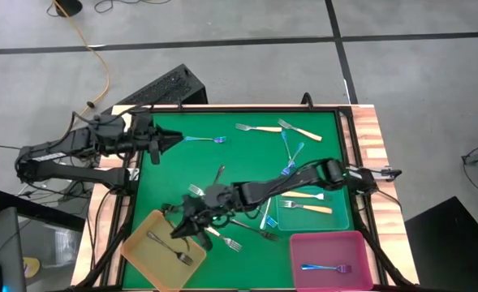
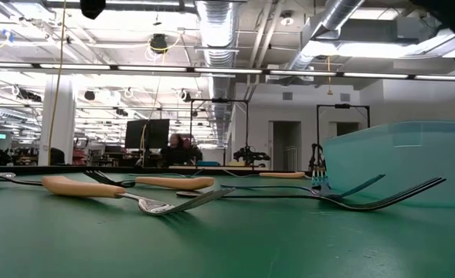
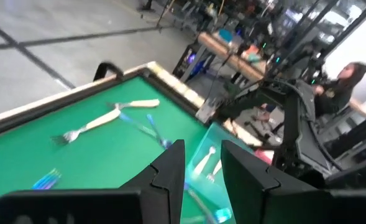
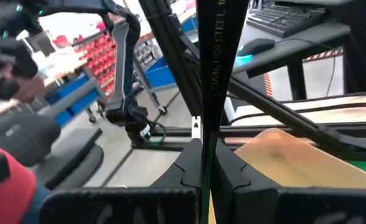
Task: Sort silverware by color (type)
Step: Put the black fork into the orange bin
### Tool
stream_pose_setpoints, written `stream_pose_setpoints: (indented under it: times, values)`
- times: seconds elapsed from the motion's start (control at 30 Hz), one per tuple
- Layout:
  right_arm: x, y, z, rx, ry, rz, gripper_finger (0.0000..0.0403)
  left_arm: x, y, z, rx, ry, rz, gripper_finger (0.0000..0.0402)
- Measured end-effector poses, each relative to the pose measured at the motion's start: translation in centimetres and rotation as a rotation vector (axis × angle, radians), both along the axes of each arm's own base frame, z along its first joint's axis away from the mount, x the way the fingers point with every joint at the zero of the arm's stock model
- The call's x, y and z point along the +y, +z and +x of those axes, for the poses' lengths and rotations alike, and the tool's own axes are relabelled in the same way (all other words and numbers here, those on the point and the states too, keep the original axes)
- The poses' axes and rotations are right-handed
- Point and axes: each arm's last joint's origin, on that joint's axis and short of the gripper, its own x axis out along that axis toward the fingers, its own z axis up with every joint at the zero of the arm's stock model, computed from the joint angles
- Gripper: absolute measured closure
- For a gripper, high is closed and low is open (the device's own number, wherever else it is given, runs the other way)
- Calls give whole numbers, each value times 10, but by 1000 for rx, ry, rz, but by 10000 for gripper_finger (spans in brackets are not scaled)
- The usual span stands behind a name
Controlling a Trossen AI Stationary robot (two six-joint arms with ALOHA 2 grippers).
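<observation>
Green mat [image 1: 222, 162]; yellow [image 1: 145, 243], teal [image 1: 336, 217], pink trays [image 1: 328, 247] (blue fork [image 1: 326, 267] inside).

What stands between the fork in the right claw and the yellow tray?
Nothing visible does. The right claw grips the dark fork right by the yellow tray. One other fork lies inside, leaving bare room.

A grey concrete floor [image 1: 247, 49] crossed by dark seams is seen beyond the desk [image 1: 368, 130], with an orange cable [image 1: 92, 49] trailed across it, while silver ceiling ducts [image 2: 219, 23] and strip lights are shown overhead.
</observation>
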Motion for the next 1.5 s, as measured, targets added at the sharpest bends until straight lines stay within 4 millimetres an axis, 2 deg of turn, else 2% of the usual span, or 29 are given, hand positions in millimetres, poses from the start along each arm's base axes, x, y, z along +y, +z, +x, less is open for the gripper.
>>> stream_pose_setpoints:
  times: [0.13, 0.3, 0.43, 0.57, 0.93, 1.5]
  values:
    - [13, -17, 19, 21, 0, 63, 374, -1, -4, -4, 45, -8, -8, 313]
    - [25, -51, 38, 120, -31, 151, 374, -2, -8, -7, 85, -25, -11, 313]
    - [24, -75, 44, 272, -101, 165, 374, -2, -11, -10, 130, -31, -4, 313]
    - [20, -90, 42, 419, -168, 156, 374, -2, -15, -12, 173, -32, -8, 313]
    - [12, -98, 40, 514, -271, 161, 374, -2, -18, -13, 214, -41, 10, 313]
    - [10, -102, 38, 563, -280, 145, 374, -2, -20, -14, 240, -43, 13, 313]
